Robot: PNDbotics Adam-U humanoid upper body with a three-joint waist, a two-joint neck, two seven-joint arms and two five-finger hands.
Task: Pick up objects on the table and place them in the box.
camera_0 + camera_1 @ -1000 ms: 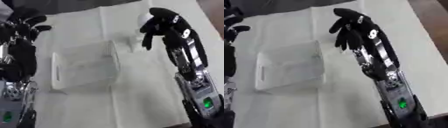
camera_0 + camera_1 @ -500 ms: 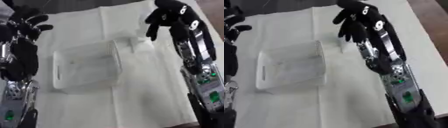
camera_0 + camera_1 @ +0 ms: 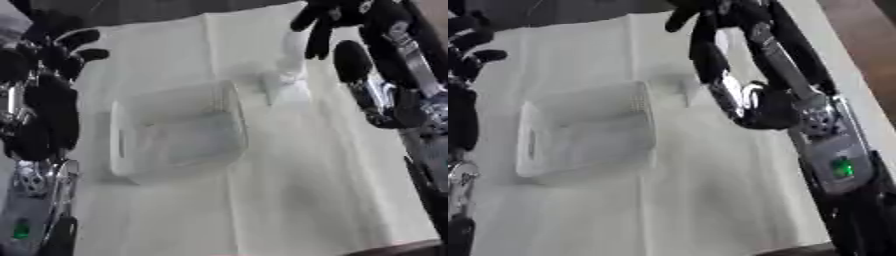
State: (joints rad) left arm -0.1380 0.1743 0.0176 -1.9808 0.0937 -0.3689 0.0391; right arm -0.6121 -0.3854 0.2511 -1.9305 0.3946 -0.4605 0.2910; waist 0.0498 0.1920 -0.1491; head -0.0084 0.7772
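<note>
A clear plastic box (image 3: 175, 131) with white rims stands on the white cloth, nothing visible inside. Just right of its far corner a white upright object (image 3: 289, 75) stands on the cloth; its shape is blurred. My right hand (image 3: 337, 15) hangs at the top right, above and slightly behind that object. Its fingers (image 3: 320, 37) point left and are half curled, tips bent down. Whether they touch the object's top I cannot tell. My left hand (image 3: 54, 50) is raised at the upper left beside the box, fingers spread and holding nothing.
The white cloth (image 3: 297, 180) covers the table. A brown table edge (image 3: 859, 30) runs along the far right. My right forearm (image 3: 815, 125) crosses the right side, and my left arm (image 3: 35, 130) stands along the left edge.
My right hand has moved up and away toward the far edge. The white object now stands below its fingers. The box and left hand have barely moved.
</note>
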